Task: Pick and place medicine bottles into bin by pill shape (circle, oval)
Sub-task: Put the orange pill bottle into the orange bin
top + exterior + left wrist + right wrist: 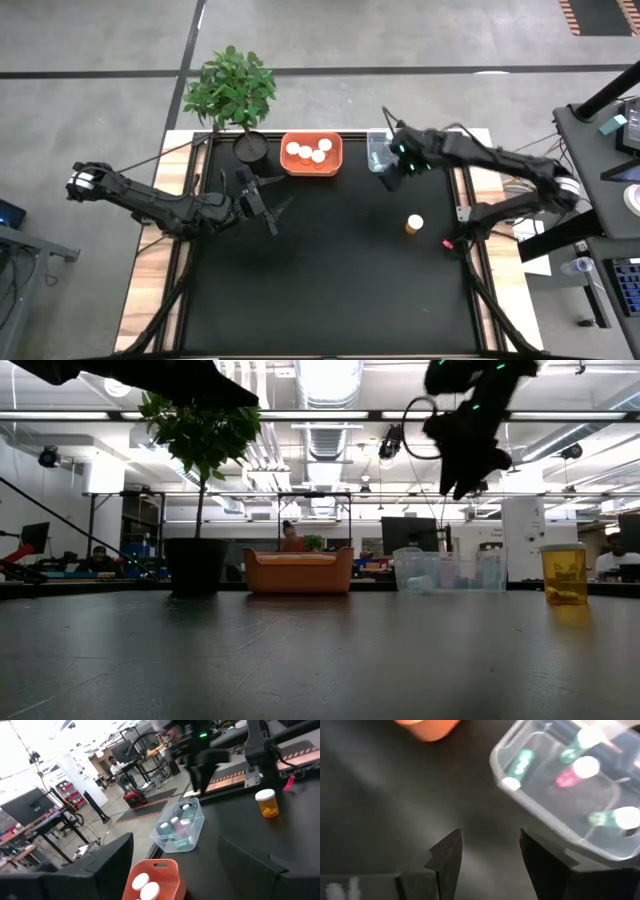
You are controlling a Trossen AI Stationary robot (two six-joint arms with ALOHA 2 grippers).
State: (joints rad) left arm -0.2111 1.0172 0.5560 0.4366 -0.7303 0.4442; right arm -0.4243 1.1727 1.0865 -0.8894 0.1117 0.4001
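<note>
Right gripper [388, 180] fingers apart, empty, beside clear plastic bin [378, 152]; lone amber white-capped bottle [414, 224] on black tabletop [330, 280] looks light, rigid, slick: I'd pinch mid-body below cap.

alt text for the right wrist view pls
The right gripper, open and empty, hangs over the black table beside a clear bin holding small bottles lying down. An orange bin edge shows.

Grey concrete floor [420, 35] with dark seams — bright ceiling strip lights [330, 415], workbenches [70, 572] beyond the table.
</note>
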